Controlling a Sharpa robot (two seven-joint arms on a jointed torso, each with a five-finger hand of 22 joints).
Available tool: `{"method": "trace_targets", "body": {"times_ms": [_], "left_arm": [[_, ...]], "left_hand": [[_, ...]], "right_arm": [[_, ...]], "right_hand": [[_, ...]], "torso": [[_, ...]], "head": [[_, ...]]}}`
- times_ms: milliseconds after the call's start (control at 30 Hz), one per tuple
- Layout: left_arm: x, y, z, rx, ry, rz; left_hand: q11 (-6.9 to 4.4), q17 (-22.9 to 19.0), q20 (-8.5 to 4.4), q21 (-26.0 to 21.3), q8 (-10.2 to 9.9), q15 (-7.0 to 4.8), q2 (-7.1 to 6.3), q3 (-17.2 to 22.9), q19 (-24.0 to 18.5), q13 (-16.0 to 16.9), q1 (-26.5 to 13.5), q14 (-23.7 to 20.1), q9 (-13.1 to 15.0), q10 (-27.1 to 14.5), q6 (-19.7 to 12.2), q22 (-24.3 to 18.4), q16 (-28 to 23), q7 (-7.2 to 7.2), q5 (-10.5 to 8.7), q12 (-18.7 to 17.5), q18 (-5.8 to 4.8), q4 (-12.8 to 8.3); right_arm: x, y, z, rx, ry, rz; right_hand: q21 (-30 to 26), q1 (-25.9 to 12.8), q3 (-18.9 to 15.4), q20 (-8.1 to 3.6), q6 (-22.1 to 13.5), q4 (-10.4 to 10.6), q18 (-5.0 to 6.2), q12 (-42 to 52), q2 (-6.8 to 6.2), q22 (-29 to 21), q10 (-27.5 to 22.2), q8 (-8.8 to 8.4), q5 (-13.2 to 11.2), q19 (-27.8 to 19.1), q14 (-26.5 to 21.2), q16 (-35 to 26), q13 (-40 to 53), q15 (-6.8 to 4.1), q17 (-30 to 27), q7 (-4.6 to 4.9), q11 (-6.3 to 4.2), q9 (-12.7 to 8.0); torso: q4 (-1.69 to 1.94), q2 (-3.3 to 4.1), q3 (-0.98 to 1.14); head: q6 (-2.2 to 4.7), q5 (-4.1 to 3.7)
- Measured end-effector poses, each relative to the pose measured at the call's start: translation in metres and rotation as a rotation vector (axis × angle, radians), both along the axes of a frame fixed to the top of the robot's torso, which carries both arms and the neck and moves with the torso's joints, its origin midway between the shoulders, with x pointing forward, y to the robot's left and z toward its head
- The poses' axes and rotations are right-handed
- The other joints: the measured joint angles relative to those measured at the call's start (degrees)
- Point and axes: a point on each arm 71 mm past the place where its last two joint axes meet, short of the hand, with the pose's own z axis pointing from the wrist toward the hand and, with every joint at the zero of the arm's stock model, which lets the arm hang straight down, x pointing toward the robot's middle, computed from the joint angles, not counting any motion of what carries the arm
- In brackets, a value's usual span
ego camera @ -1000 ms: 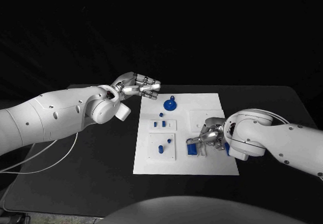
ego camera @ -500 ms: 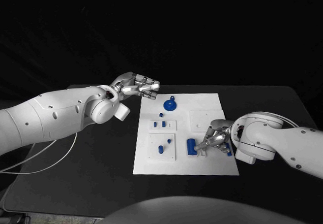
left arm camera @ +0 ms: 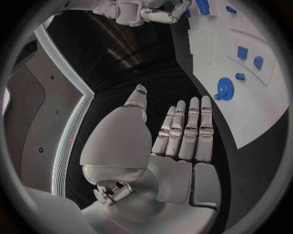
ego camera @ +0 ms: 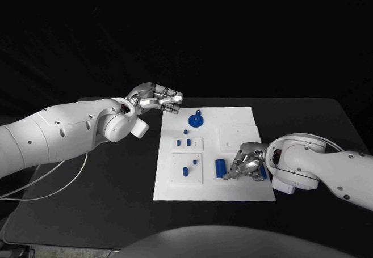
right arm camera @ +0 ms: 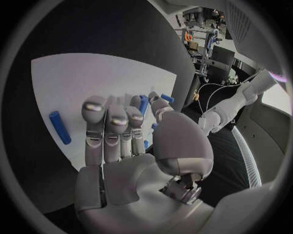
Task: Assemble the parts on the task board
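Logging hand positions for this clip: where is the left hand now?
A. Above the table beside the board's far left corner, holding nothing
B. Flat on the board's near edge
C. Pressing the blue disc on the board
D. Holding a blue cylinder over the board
A: the left hand hovers beside the board's far left corner, holding nothing.

robotics lab, black table (ego camera: 114, 182) in dark surround, equipment racks (right arm camera: 204, 36) and cables behind

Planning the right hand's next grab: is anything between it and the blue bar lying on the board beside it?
Nothing visible. The blue bar lies among other blue parts on the task board, and only bare white plate separates it from the right hand.
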Motion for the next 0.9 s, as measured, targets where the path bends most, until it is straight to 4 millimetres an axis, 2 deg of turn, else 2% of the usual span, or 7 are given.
{"method": "trace_targets", "body": {"times_ms": [167,300,367,567,633,733,900], "left_arm": [[0.0003,0.0002,-0.0001,0.001,0.0,0.001],[0.0003,-0.0001,-0.0002,0.001,0.0,0.0],[0.0003,-0.0002,-0.0002,0.001,0.0,0.0],[0.0003,-0.0004,-0.0003,0.001,0.001,0.0],[0.0003,-0.0003,-0.0004,0.001,0.001,0.0],[0.0003,-0.0002,-0.0004,0.001,0.001,0.0],[0.0003,-0.0001,-0.0005,0.001,0.001,0.0]], "left_hand": [[0.0,0.0,0.0,0.0,0.0,0.0,0.0,0.0,0.0,0.0,0.0,0.0,0.0,0.0,0.0,0.0,0.0,0.0,0.0,0.0,0.0,0.0],[0.0,0.0,0.0,0.0,0.0,0.0,0.0,0.0,0.0,0.0,0.0,0.0,0.0,0.0,0.0,0.0,0.0,0.0,0.0,0.0,0.0,0.0],[0.0,0.0,0.0,0.0,0.0,0.0,0.03,0.0,0.0,0.0,0.0,0.0,0.0,0.0,0.0,0.0,0.0,0.0,0.0,0.0,0.0,0.0],[0.0,0.0,0.0,0.0,0.0,0.0,0.26,0.0,0.0,0.0,-0.3,0.0,0.0,0.0,0.0,0.0,0.0,0.0,0.0,0.0,0.0,0.0],[0.0,0.0,0.0,0.0,0.0,0.0,0.26,0.0,0.0,0.0,-0.3,0.0,0.0,0.0,0.0,0.0,0.0,0.0,0.0,0.0,0.0,0.0],[0.0,0.0,0.0,0.0,0.0,0.0,0.26,0.0,0.0,0.0,-0.3,0.0,0.0,0.0,0.0,0.0,0.0,0.0,0.0,0.0,0.0,0.0],[0.0,0.0,0.0,0.0,0.0,0.0,0.26,0.0,0.0,0.0,-0.3,0.0,0.0,0.0,0.0,0.0,0.0,0.0,0.0,0.0,0.0,-0.3]], "right_arm": [[-0.0001,0.0021,-0.0019,-0.008,-0.003,0.001],[0.0005,0.0029,-0.0035,-0.019,-0.008,-0.003],[0.0008,0.0035,-0.0041,-0.024,-0.013,-0.006],[0.0026,0.0038,-0.0057,-0.034,-0.027,-0.019],[0.0033,0.0036,-0.0064,-0.038,-0.031,-0.024],[0.0035,0.0045,-0.0076,-0.039,-0.033,-0.028],[0.0047,0.0045,-0.0081,-0.041,-0.038,-0.036]], "right_hand": [[0.0,0.2,0.7,0.0,0.0,-1.0,0.02,0.3,0.75,0.0,0.2,-0.24,0.4,0.0,0.0,0.0,0.2,0.0,-0.1,0.0,-0.16,0.2],[0.2,-0.8,1.4,0.01,0.0,-3.2,0.03,0.7,2.21,0.0,0.2,-0.24,0.4,0.0,-0.2,0.0,0.2,-0.19,-0.3,0.0,-0.2,0.1],[0.2,-1.1,1.9,0.01,0.0,-3.8,0.03,0.7,2.45,0.0,0.2,-0.24,0.4,0.0,-0.2,0.0,0.3,-0.19,-0.3,0.0,-0.2,0.0],[0.2,-2.4,5.2,-0.21,0.0,-3.9,0.04,0.7,4.25,-0.3,0.2,-0.24,-1.3,0.2,0.0,0.0,0.3,-0.39,-0.6,0.0,-0.22,0.1],[0.2,-3.1,6.7,-0.21,0.0,-4.1,0.04,0.7,4.85,-0.3,0.4,-0.24,-3.0,0.2,0.0,0.0,0.3,-0.39,-0.7,0.0,-0.41,0.2],[0.5,-4.2,9.4,-0.2,0.0,-4.6,0.04,0.9,4.9,-0.4,0.4,-0.24,-4.0,0.2,0.0,0.0,0.4,-0.39,-0.7,0.0,-0.41,0.6],[0.5,-5.2,10.1,-0.2,0.0,-4.6,0.05,0.9,5.0,-0.5,0.4,-0.24,-4.0,0.2,0.0,0.0,0.4,-0.39,-0.8,0.01,-0.41,0.9]], "torso": [[0.04,0.0,-0.03],[0.07,0.0,-0.05],[0.07,0.0,-0.06],[0.07,-0.01,-0.06],[0.07,-0.02,-0.05],[0.07,-0.03,-0.04],[0.04,-0.02,-0.03]], "head": [[-0.02,-0.01],[-0.03,0.0],[-0.03,0.05],[-0.03,0.16],[-0.03,0.18],[-0.03,0.22],[-0.03,0.25]]}}
